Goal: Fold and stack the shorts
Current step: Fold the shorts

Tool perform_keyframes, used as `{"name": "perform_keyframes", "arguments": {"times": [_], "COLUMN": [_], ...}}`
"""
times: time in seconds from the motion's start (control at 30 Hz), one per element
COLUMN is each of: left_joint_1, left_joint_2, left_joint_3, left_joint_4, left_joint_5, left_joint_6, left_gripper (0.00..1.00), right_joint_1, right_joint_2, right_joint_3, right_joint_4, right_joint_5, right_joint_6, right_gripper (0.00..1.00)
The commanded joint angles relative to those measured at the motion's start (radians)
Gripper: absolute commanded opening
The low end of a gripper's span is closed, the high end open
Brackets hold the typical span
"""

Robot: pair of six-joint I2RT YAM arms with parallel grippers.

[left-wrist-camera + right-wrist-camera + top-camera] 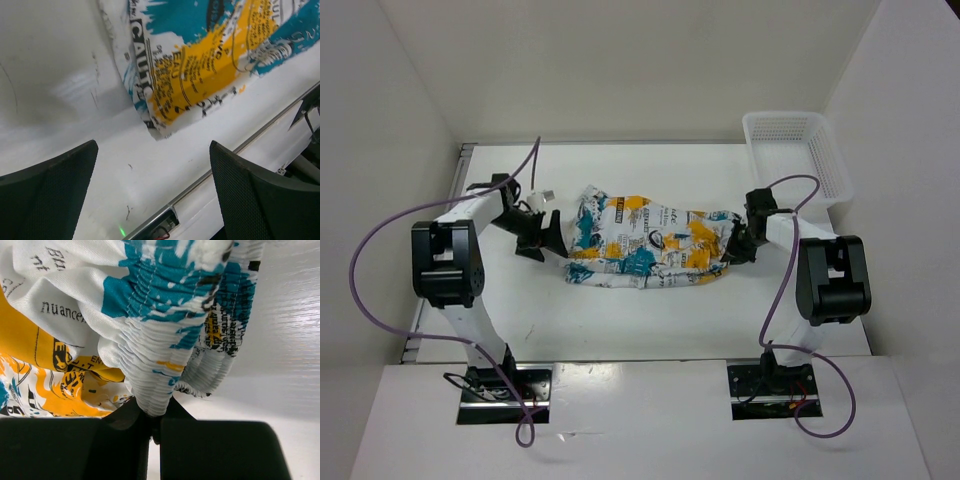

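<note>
The shorts [650, 243] lie crumpled mid-frame on the scuffed white counter [620, 320], white walls [620, 70] around — a mesh basket [795, 150] sits upper right. The right end effector [154, 416] pinches their gathered waistband; the left end effector [154, 150] gapes wide beside them.

The soft white fabric shorts [125, 315], printed with teal-blue, yellow-orange and black patches, filled the upper left of the frame. Their gathered, ribbed elastic waistband [160, 375] hung in a bunched fold down to the right gripper [153, 416], whose two broad black fingers [75, 450] were pressed together on its lowest edge. Small black lettering ran across the white cloth at left. Behind, at right, lay the pale white table [290, 340], bright with reflected light.
</note>
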Motion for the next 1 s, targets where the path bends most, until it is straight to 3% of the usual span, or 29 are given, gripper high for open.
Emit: {"name": "perform_keyframes", "arguments": {"times": [0.0, 0.33, 0.6, 0.7, 0.87, 0.97], "left_joint_1": [-0.011, -0.158, -0.169, -0.169, -0.169, -0.169], "left_joint_2": [0.094, 0.17, 0.122, 0.176, 0.276, 0.285], "left_joint_3": [0.047, -0.015, -0.092, -0.081, 0.012, 0.046], "left_joint_4": [0.001, 0.052, 0.043, 0.052, 0.052, 0.041], "left_joint_5": [0.031, -0.021, -0.099, -0.07, -0.002, 0.013], "left_joint_6": [-0.025, -0.045, -0.064, -0.064, -0.044, -0.028], "left_gripper": [0.99, 0.99, 0.64, 0.51, 0.0, 0.0], "right_joint_1": [0.008, 0.008, 0.008, 0.008, 0.008, 0.035], "right_joint_2": [-0.035, -0.017, -0.008, 0.001, 0.001, 0.024], "right_joint_3": [-0.012, 0.022, 0.06, 0.06, 0.06, 0.07], "right_joint_4": [-0.002, 0.007, 0.007, 0.017, 0.027, 0.047], "right_joint_5": [-0.032, -0.012, -0.003, -0.029, -0.049, -0.101], "right_joint_6": [0.033, 0.023, 0.033, 0.033, 0.033, 0.042], "right_gripper": [0.0, 0.0, 0.0, 0.0, 0.0, 0.0]}}
